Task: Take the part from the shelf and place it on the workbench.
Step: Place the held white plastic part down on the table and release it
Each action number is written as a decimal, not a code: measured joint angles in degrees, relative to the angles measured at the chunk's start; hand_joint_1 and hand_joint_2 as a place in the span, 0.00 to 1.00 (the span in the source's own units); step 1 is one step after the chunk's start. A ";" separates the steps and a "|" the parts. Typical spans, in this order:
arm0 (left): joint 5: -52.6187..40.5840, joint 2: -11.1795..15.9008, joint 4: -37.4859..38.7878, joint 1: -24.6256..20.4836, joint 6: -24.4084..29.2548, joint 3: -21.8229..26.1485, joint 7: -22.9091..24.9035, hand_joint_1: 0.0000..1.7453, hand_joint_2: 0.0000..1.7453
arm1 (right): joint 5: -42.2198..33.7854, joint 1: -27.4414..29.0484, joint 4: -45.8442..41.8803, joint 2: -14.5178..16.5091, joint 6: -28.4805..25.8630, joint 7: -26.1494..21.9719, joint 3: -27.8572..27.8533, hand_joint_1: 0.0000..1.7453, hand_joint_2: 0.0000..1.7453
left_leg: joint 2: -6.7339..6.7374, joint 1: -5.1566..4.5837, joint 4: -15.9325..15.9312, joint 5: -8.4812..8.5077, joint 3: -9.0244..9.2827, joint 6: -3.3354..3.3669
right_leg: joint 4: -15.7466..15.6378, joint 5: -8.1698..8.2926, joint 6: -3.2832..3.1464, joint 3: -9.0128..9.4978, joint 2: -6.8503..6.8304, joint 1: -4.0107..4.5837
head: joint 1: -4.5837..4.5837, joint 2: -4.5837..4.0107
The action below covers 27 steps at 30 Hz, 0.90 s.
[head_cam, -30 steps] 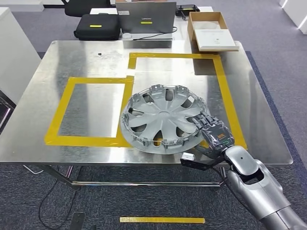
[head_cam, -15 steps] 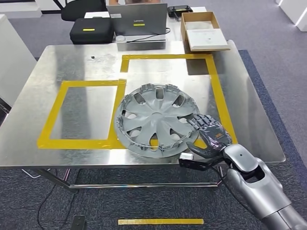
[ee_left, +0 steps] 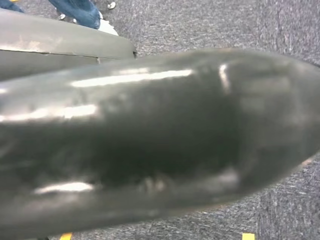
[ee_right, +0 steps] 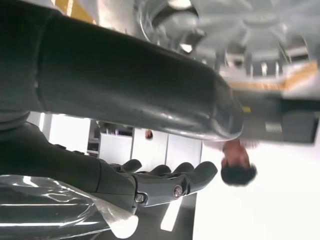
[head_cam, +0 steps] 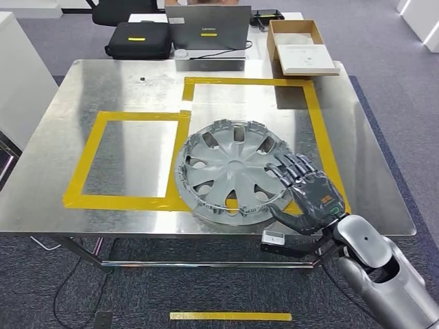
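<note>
The part is a grey plastic hubcap [head_cam: 233, 171] lying flat on the steel workbench [head_cam: 129, 82], across the near left corner of the right yellow tape rectangle [head_cam: 248, 80]. My right hand [head_cam: 305, 192] hovers at the hubcap's near right rim with its fingers [head_cam: 290, 168] spread over the edge and the thumb toward the table's front edge. Nothing is in it. In the right wrist view the hubcap [ee_right: 241, 30] lies beyond the thick thumb [ee_right: 132, 85], and the fingers [ee_right: 173, 182] stand apart from it.
A second yellow tape rectangle [head_cam: 83, 161] marks the bench's left half. A laptop [head_cam: 210, 27], a black case [head_cam: 138, 39] and a cardboard box [head_cam: 300, 44] sit behind the far edge. A white cabinet [head_cam: 20, 75] stands at the left. A person [ee_right: 237, 165] stands nearby.
My right hand has let go of the hubcap's rim, lifted a little and spread its fingers. The hubcap has settled flat on the bench. The camera swayed slightly.
</note>
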 joint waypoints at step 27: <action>0.21 -0.19 0.00 -0.24 0.26 1.16 -0.72 0.00 0.00 | 1.65 1.53 -4.94 6.73 -0.88 0.68 2.02 0.00 0.00 | 0.32 -0.11 -1.97 -0.20 2.05 0.54 | 10.31 -5.41 0.29 -5.59 -0.05 -0.04 | 0.12 0.00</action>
